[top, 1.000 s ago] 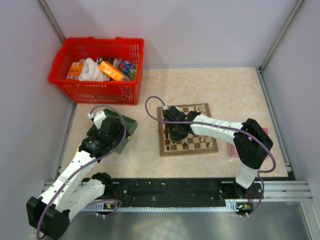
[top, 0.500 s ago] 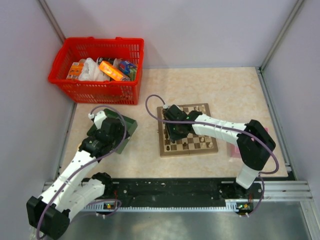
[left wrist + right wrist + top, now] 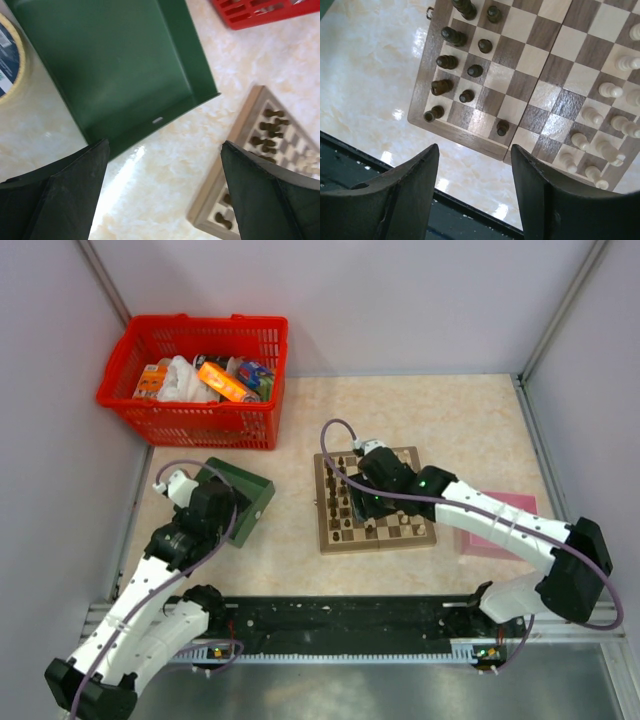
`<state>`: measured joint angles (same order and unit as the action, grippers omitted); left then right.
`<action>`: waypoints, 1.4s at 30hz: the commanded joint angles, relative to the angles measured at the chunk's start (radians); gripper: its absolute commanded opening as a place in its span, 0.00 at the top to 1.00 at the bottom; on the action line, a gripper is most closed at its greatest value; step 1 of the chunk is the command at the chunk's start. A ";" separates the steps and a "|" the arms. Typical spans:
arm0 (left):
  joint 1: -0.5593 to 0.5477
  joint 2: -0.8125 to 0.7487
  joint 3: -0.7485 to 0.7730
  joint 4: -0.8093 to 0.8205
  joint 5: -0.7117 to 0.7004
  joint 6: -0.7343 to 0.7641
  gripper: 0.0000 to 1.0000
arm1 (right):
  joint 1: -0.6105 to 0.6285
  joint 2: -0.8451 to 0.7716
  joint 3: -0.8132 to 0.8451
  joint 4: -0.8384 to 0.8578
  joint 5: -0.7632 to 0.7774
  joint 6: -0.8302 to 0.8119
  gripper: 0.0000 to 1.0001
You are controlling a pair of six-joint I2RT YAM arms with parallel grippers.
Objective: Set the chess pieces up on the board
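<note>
Left fingers (image 3: 65, 195) and right fingers (image 3: 405, 195) spread empty; chess pieces (image 3: 445, 62) stand upright on the board (image 3: 428, 50).

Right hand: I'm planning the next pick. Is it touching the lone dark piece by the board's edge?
Apart. The right wrist view shows bare board between the right hand and the lone dark piece, jaws spread.

No words can be read: print on the packets (image 3: 222, 380) in the red basket (image 3: 190, 322) and on the tape roll (image 3: 10, 60) is too small.
</note>
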<state>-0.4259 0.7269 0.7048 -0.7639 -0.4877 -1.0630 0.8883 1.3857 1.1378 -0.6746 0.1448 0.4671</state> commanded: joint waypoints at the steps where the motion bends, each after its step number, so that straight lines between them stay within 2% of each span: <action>1: 0.003 -0.034 -0.022 0.058 -0.008 -0.147 0.01 | 0.012 -0.050 -0.042 -0.008 0.023 -0.007 0.40; 6: 0.001 0.005 0.015 0.037 0.014 -0.106 0.01 | 0.012 -0.054 -0.007 0.009 0.022 0.025 0.38; 12: 0.001 0.019 0.056 0.035 0.043 0.030 0.01 | 0.011 -0.097 -0.012 -0.014 0.169 0.105 0.34; 17: 0.003 0.032 0.099 -0.002 -0.018 0.179 0.01 | 0.011 -0.090 -0.032 -0.032 0.234 0.182 0.29; 20: 0.003 0.013 0.097 -0.023 -0.064 0.236 0.01 | 0.005 -0.028 0.034 -0.083 0.219 0.209 0.28; 23: 0.003 -0.024 0.091 -0.063 -0.094 0.253 0.01 | 0.006 0.028 0.118 -0.157 0.196 0.190 0.27; 27: 0.003 -0.067 0.050 0.018 -0.120 0.319 0.01 | 0.006 0.052 0.099 -0.158 0.206 0.179 0.27; 32: 0.003 -0.018 0.116 0.014 -0.130 0.347 0.01 | 0.005 0.047 0.039 -0.137 0.220 0.166 0.25; 37: 0.003 0.002 0.121 0.011 -0.134 0.307 0.01 | 0.003 0.105 0.085 -0.115 0.179 0.116 0.27; 42: 0.003 -0.004 0.131 0.009 -0.118 0.359 0.01 | 0.001 0.159 0.114 -0.083 0.185 0.128 0.30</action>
<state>-0.4259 0.7349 0.7898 -0.7841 -0.5957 -0.7486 0.8883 1.5112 1.1938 -0.7986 0.3309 0.6006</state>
